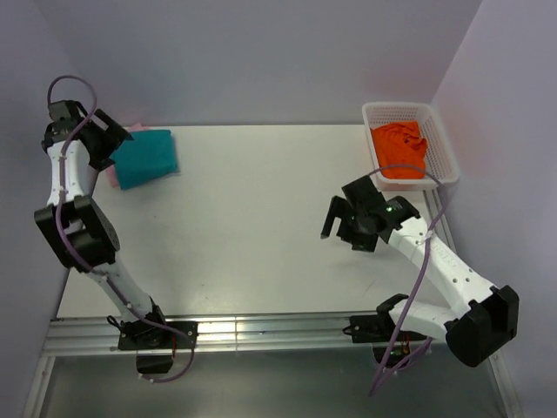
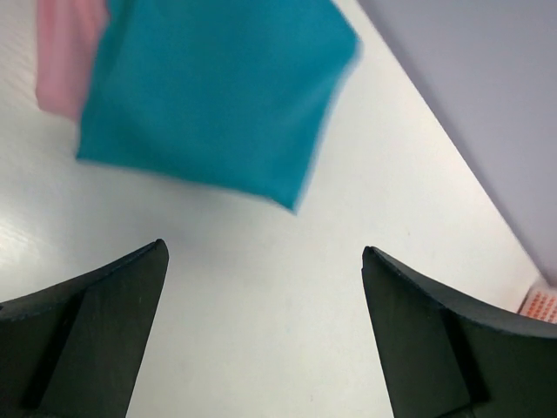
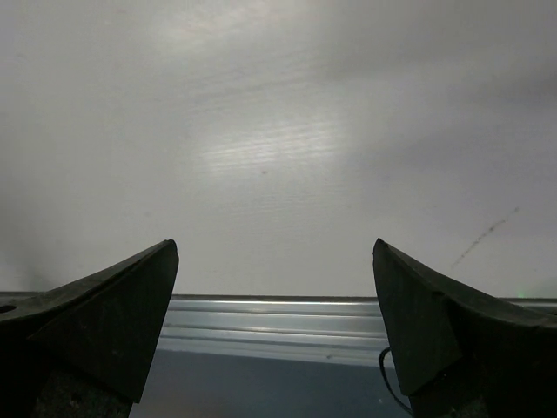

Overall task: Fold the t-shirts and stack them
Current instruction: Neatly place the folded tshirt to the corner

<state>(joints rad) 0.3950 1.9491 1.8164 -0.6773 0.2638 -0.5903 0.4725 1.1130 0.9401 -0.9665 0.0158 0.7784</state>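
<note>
- The left fingers (image 2: 96, 331) stand spread and grasp nothing. The teal t-shirt (image 2: 218, 96), a flat folded square with blurred edges, lies just beyond them, apart.
- It overlaps the pale pink t-shirt (image 2: 65, 52), seemingly folded beneath it, at the far left corner of the bench (image 1: 252, 218).
- The right fingers (image 3: 96, 322) are likewise released, over bare bench by the near rail (image 3: 261, 322).
- The top view shows the orange t-shirt (image 1: 400, 150), crumpled in the white basket (image 1: 439, 139) at the far right, well apart from both.
</note>
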